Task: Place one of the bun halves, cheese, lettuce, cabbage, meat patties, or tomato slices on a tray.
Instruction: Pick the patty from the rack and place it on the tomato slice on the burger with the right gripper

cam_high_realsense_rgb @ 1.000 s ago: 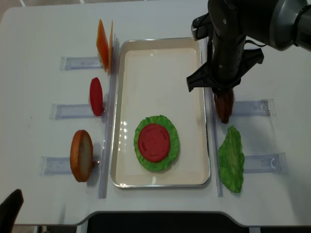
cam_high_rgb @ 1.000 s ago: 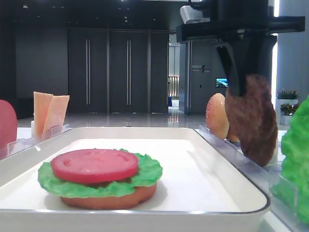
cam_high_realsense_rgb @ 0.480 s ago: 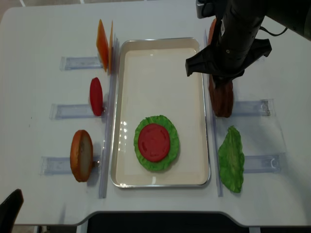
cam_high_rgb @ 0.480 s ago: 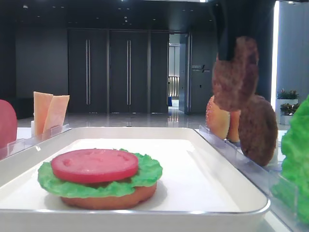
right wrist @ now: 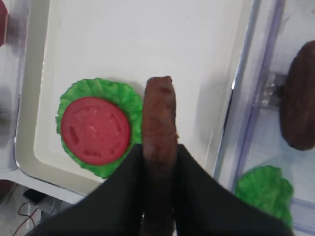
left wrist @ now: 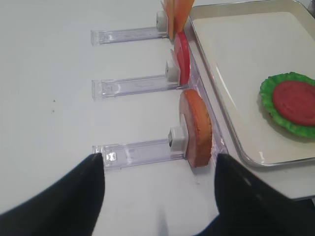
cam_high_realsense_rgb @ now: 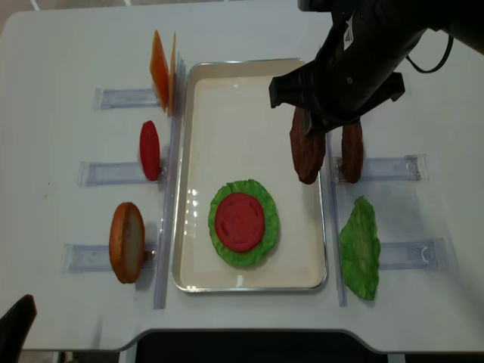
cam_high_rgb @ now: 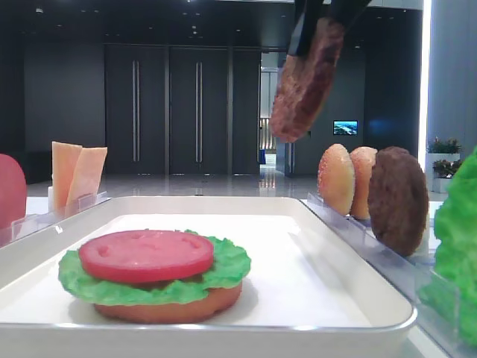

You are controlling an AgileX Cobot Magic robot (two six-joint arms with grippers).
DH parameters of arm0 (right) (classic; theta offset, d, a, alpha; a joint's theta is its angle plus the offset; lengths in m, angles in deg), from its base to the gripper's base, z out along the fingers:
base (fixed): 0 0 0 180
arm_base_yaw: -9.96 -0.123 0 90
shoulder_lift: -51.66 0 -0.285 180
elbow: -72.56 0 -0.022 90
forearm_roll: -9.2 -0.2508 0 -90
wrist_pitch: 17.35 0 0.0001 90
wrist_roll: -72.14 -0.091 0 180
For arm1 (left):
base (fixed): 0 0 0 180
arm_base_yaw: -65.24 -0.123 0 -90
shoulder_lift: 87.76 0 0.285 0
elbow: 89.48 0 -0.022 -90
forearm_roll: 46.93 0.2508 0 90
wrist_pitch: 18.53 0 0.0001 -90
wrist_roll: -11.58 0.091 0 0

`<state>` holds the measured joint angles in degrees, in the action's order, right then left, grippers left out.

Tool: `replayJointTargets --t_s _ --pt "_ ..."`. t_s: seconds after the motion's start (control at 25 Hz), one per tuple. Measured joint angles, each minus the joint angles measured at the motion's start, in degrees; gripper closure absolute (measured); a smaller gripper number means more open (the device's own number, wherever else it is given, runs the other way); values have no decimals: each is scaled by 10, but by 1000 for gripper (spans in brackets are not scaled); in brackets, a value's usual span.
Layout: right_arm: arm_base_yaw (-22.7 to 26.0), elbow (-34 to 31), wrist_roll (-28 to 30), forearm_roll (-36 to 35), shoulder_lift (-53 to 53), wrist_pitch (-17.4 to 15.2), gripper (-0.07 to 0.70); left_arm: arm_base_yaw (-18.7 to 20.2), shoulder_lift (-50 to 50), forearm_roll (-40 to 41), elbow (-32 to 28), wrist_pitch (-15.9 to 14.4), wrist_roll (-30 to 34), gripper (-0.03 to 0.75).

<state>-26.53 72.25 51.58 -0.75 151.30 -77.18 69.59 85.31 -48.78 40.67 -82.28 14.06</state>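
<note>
One meat patty [cam_high_realsense_rgb: 307,155] hangs on edge in the right gripper [right wrist: 158,162], whose jaws are closed flat against its two faces, high over the right side of the white tray [cam_high_realsense_rgb: 249,79]. Gripped this way it clears the rim and, by the look of it, heads for the stack below: tomato slice [cam_high_realsense_rgb: 240,221] on lettuce [cam_high_realsense_rgb: 266,243] on a bun. A second patty [cam_high_realsense_rgb: 351,151] stands in its clear rack [cam_high_realsense_rgb: 393,167] just outside. The left gripper's jaws gape, holding nothing.
</note>
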Motion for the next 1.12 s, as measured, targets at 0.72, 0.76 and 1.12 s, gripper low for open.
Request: replayJointTargets --t_s 0.72,0.76,1.12 --pt "-22 -124 287 -377 -6 224 520 0 0 0 0 0 0 181" --pt "-22 -131 305 -395 -6 231 520 0 0 0 0 0 0 181" --pt "-22 -226 558 -666 -6 268 520 0 0 0 0 0 0 181"
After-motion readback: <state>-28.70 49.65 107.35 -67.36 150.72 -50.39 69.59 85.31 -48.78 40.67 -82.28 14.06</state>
